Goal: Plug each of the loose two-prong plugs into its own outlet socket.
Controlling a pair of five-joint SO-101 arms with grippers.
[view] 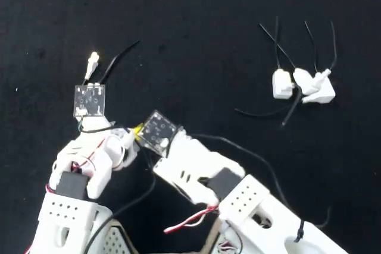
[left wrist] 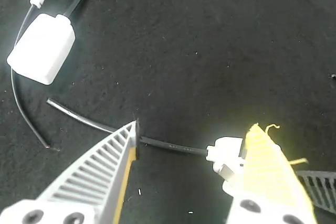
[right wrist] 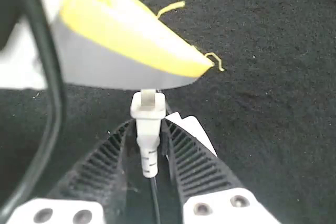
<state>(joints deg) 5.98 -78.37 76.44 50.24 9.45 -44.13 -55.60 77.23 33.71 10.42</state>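
**Plug gripped in right pincer, left pincer spread open beside it**

A white two-prong plug [right wrist: 145, 109] is gripped in the right pincer [right wrist: 148, 124]. The pincer's dark ribbed fingers [right wrist: 194, 161] are closed against both sides of the plug's body. The head of the plug is left standing clear beyond the fingertips. Its black cable [left wrist: 168, 145] is laid out across the dark counter [view: 196, 40].

The left pincer [left wrist: 197, 127] is spread wide, and nothing is held between its fingers. One finger is pale and ribbed [left wrist: 100, 171], and the other is covered in yellow [left wrist: 268, 166]. The gripped plug is placed right against the yellow finger, though it cannot be told whether the two touch. In the high view the two pincers are seen meeting at the near left of the counter.

Farther left, a white socket block [left wrist: 42, 48] is lying flat on the counter. A second plug [view: 92, 60] is seen just beside its far end, and it cannot be told whether that plug is touching the block.

At the far right, well apart from both arms, a group of white plugs and sockets [view: 303, 85] is lying close together. Most of their thin black leads [view: 280, 46] are fanned out toward the far side.
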